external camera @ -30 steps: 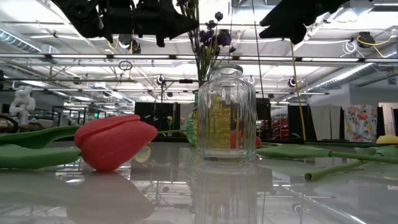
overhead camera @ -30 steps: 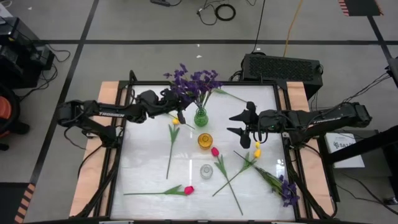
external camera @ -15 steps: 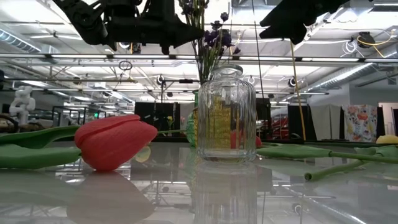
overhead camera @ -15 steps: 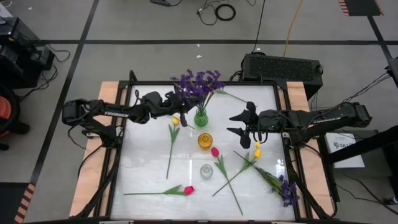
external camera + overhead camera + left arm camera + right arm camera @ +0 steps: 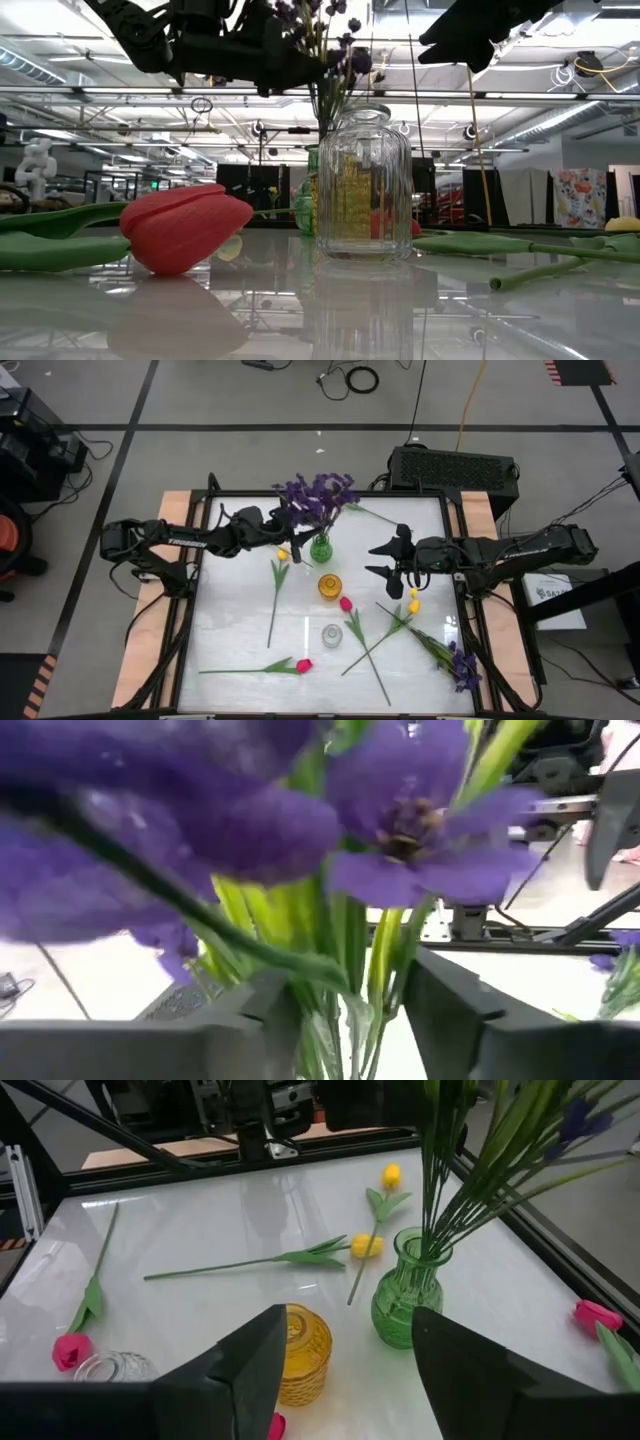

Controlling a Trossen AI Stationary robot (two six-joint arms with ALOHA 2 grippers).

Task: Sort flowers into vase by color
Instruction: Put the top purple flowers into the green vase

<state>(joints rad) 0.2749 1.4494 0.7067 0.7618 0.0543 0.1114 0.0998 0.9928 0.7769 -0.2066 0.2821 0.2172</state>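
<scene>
Purple sprigs (image 5: 318, 494) fill the green vase (image 5: 322, 547); left gripper (image 5: 345, 1020), fingers spread around the stems, should withdraw straight. Right gripper (image 5: 392, 560) hovers open.

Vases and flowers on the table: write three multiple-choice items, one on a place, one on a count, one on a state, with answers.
1. Where are the purple flowers standing?
A. in the green vase
B. in the yellow vase
C. in the clear vase

2. How many vases are on the table?
A. two
B. three
C. five

3. How are the right gripper's fingers?
A. shut on a tulip
B. open and empty
C. shut on a vase

Answers:
1 A: their stems go into the green vase.
2 B: green, yellow vase and clear vase.
3 B: the right gripper has its fingers apart with nothing between.
</scene>
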